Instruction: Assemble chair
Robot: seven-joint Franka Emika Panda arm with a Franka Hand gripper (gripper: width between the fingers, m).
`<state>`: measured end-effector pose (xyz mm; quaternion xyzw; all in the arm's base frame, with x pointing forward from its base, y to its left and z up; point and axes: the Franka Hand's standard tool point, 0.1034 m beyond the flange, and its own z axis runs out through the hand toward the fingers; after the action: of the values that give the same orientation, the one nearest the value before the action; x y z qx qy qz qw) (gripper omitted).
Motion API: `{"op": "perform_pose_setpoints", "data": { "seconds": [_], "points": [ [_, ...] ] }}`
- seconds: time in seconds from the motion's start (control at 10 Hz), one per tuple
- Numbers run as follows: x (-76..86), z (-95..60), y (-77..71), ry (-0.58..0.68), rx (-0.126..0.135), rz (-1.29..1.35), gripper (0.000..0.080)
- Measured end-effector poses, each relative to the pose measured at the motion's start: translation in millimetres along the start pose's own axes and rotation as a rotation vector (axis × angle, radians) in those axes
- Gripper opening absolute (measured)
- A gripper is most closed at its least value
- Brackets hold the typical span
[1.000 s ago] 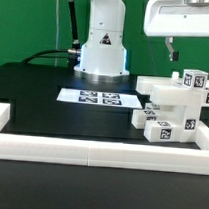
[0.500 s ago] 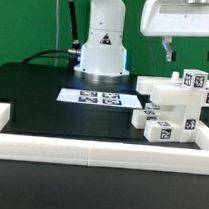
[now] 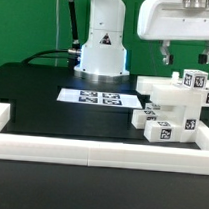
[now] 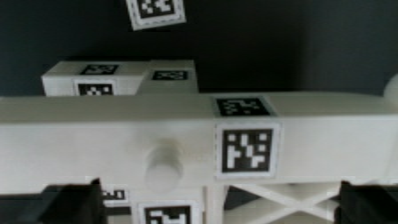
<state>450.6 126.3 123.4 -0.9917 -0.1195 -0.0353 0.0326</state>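
Wrist view is looking straight down between the two dark fingertips (image 4: 68, 203) of the gripper (image 4: 210, 205), whose jaws are standing wide apart and grasping nothing. Directly beneath the gripper, the chair (image 4: 196, 125) is lying as a cluster of chunky white pieces, and a broad white bar is crossing under the fingers with a black-and-white marker tag (image 4: 247, 150) facing the camera and a small rounded peg (image 4: 164, 160) sticking out beside it. Beyond that bar, another blocky piece is carrying two smaller tags. Exterior view is showing the gripper (image 3: 186, 55) hovering released above the chair (image 3: 177, 105), clear of its topmost blocks, with the pieces stacked loosely on the black table (image 3: 37, 103) below. Farther from the gripper, toward the exterior view's left, the marker board (image 3: 93, 97) is lying flat on the table in front of the arm's white base (image 3: 102, 47). Nearest the camera, a low white border rail (image 3: 90, 148) is running across the table.
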Motion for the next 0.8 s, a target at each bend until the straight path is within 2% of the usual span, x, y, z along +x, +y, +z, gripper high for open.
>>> {"op": "perform_pose_setpoints", "data": {
  "seconds": [0.4,0.8],
  "points": [
    [-17.9,11.1,8.3,-0.020,-0.006,-0.002,0.0649],
    [-17.5,10.7,9.5,-0.022,-0.007,-0.004,0.0649]
  ]
}}
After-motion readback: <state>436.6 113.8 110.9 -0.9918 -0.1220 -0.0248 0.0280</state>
